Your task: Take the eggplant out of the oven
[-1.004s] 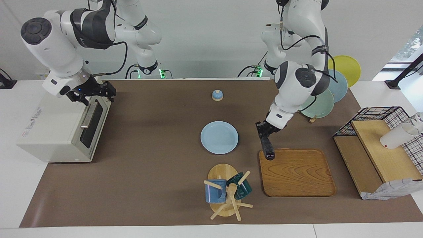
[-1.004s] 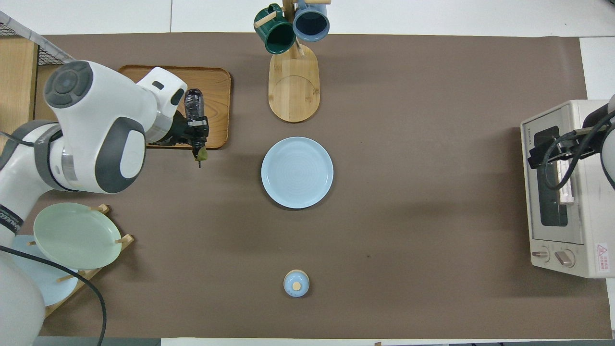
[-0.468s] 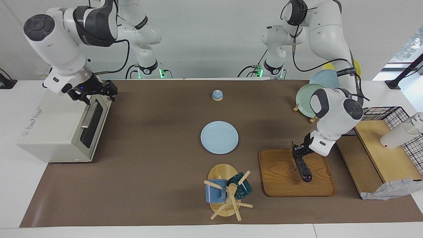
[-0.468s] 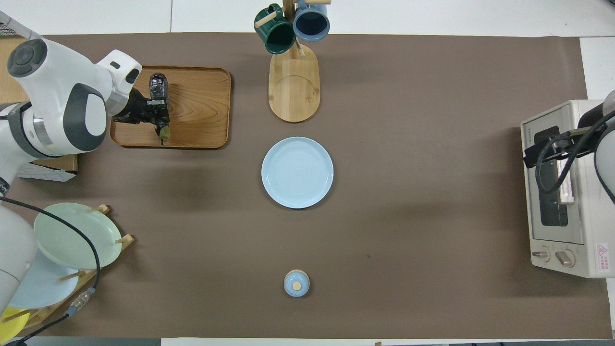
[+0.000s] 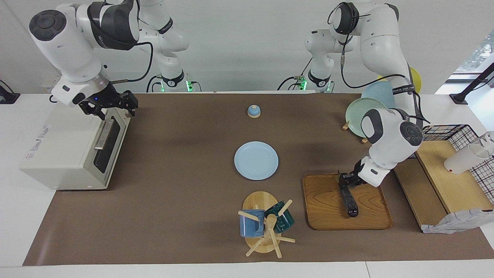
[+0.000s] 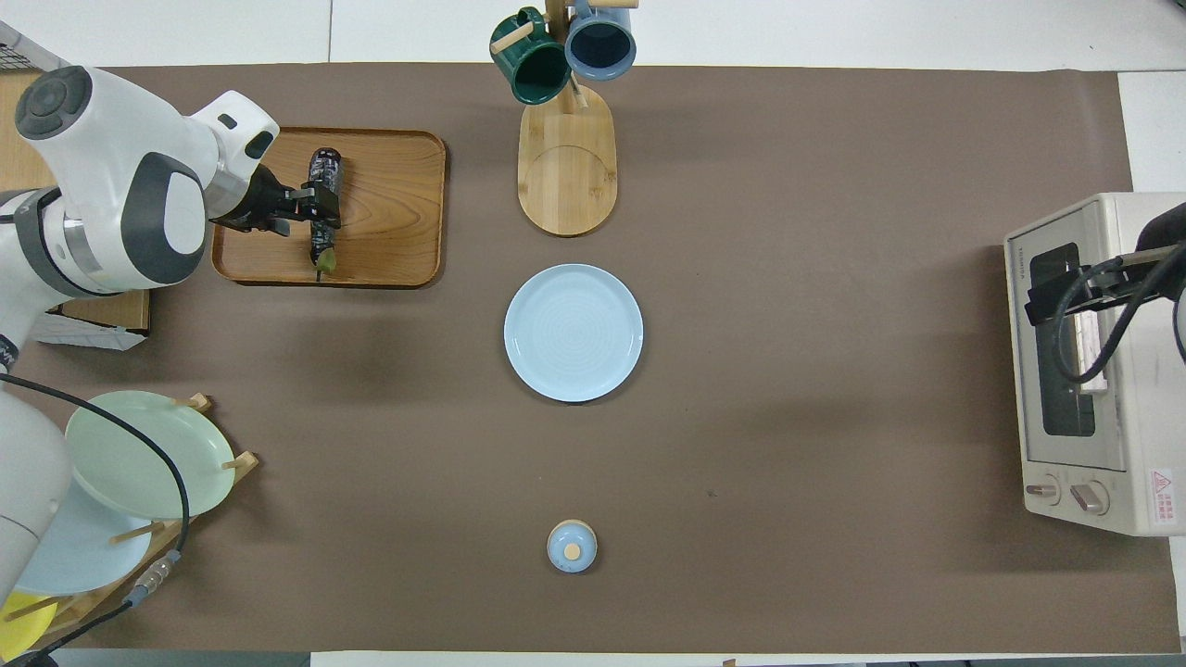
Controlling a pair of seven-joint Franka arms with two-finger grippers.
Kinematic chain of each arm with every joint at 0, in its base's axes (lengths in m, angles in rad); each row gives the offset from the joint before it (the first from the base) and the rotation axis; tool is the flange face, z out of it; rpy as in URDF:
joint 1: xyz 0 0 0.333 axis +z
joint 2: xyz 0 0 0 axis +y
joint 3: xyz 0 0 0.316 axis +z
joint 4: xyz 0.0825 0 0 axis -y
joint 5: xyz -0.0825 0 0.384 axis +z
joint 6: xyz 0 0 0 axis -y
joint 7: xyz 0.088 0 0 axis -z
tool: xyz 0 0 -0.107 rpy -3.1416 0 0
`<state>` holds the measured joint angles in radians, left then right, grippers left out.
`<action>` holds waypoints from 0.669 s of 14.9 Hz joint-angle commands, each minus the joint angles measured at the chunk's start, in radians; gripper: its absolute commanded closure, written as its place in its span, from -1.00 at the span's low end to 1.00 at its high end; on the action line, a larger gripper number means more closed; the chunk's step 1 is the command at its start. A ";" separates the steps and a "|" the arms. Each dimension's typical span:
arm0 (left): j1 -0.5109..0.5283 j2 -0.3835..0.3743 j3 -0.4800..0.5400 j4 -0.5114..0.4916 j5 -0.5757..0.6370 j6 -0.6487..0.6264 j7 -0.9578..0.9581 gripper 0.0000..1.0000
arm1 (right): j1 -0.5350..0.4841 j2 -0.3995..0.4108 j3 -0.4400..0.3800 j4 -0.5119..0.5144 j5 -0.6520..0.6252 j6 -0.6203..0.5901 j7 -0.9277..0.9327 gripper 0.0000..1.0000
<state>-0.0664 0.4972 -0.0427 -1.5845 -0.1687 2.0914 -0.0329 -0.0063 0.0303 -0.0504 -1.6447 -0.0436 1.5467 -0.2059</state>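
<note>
- The desk (image 5: 15, 231) is white, and a brown mat (image 5: 173, 200) covers most of its top; a plain white wall stands at the robots' end.
- One eggplant (image 5: 348, 200) lies flat on the one wooden tray (image 5: 328, 208), toward the left arm's end of the desk.
- The left hand (image 5: 344, 181) sits low at the eggplant's stem end; whether its fingers are parted or clamp the eggplant, I cannot tell.
- One oven (image 5: 65, 154) stands at the right arm's end, well apart from the eggplant, its door shut.
- The right hand (image 5: 112, 106) hangs over the oven's top front edge, fingers spread, holding nothing.
- One light blue plate (image 5: 256, 160) lies mid-mat.
- Two mugs, one blue (image 5: 251, 224) and one dark green (image 5: 281, 218), hang on one wooden mug stand (image 5: 259, 200).
- One small blue lid (image 5: 253, 111) sits near the robots.
- Three plates lean in a plate rack (image 6: 199, 403): green (image 6: 139, 454), light blue (image 6: 74, 556), yellow (image 6: 14, 621).
</note>
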 commanded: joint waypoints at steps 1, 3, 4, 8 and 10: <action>0.028 -0.118 0.003 -0.002 -0.023 -0.128 0.021 -1.00 | -0.012 -0.017 0.000 -0.027 -0.002 0.000 0.019 -1.00; 0.028 -0.202 0.009 -0.006 -0.006 -0.218 0.008 -1.00 | -0.032 -0.012 0.000 -0.027 0.004 0.000 0.014 -1.00; 0.025 -0.238 0.010 -0.006 0.006 -0.255 0.001 -1.00 | -0.034 -0.012 0.000 -0.027 0.005 -0.002 0.013 -1.00; 0.016 -0.409 0.009 -0.025 0.107 -0.391 0.007 -1.00 | -0.035 -0.021 -0.002 -0.026 0.002 -0.005 0.010 -1.00; 0.017 -0.485 0.009 -0.052 0.109 -0.465 0.007 -1.00 | -0.035 -0.021 -0.002 -0.026 0.002 -0.007 0.017 -1.00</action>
<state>-0.0453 0.1046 -0.0373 -1.5671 -0.0828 1.6736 -0.0325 -0.0347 0.0290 -0.0558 -1.6541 -0.0436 1.5467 -0.2054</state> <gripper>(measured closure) 0.000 0.000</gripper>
